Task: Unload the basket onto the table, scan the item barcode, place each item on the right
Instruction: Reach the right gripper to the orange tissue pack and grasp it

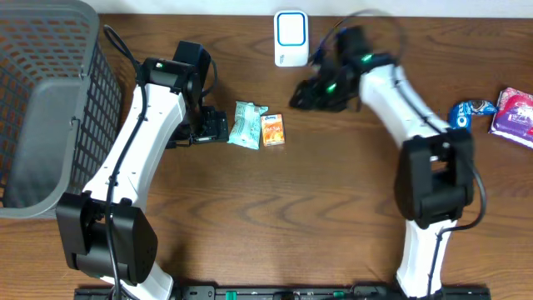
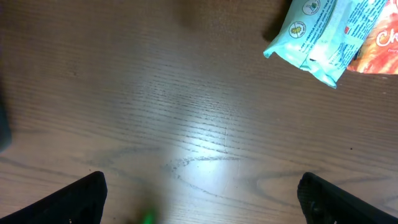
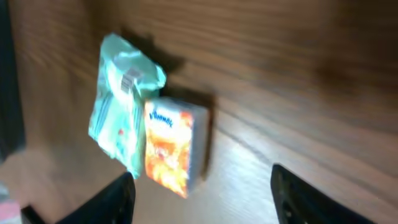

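A mint-green snack packet (image 1: 247, 123) and a small orange box (image 1: 273, 131) lie side by side mid-table. My left gripper (image 1: 218, 127) sits just left of the packet, open and empty. In the left wrist view its fingertips (image 2: 81, 199) stand wide apart over bare wood, with the packet (image 2: 317, 37) ahead at the upper right. My right gripper (image 1: 298, 96) hovers up and to the right of the box, below the white scanner (image 1: 291, 37). The right wrist view shows the orange box (image 3: 171, 146) and packet (image 3: 121, 121) just ahead of its open gripper (image 3: 205, 199), nothing between the fingers.
A grey mesh basket (image 1: 50, 108) fills the far left. At the right edge lie a blue cookie pack (image 1: 470, 112) and a pink-purple packet (image 1: 516, 112).
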Robot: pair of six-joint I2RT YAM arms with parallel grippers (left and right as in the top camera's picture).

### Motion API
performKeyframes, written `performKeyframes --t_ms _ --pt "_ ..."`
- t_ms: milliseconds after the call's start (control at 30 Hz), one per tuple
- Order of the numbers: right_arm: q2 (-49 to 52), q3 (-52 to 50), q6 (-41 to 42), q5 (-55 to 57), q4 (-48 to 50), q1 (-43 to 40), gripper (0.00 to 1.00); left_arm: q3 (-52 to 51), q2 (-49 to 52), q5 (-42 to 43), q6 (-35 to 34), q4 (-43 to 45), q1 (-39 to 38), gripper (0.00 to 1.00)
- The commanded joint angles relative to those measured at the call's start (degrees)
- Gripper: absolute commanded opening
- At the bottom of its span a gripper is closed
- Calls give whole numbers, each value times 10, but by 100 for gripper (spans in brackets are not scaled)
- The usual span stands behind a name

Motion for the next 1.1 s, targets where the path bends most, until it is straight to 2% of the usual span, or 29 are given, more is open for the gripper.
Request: performKeyframes --t_ms 0,300,433,500,567,667,733,900,1033,1067 --pt "-1 -65 101 7 53 42 62 4 -3 -5 2 -2 0 98" --pt "0 -162 154 49 199 102 62 4 -3 -5 2 -2 0 98" --pt "4 -190 177 91 238 105 49 4 -3 -5 2 -2 0 98" --pt "5 -196 176 107 238 103 47 4 -3 -5 2 -2 0 98" --pt "5 -198 174 117 238 101 39 4 -3 -5 2 -2 0 98" --pt "5 -199 172 116 239 96 1 4 -3 -5 2 -2 0 98" --pt "5 -198 171 112 238 94 1 4 -3 -5 2 -2 0 98" --pt "-21 -185 125 -144 229 21 1 4 -3 -5 2 -2 0 98" --pt "-24 -183 71 -442 257 -72 1 4 -3 -5 2 -2 0 98" --pt "-24 -183 56 -478 258 -82 1 4 -3 -5 2 -2 0 98"
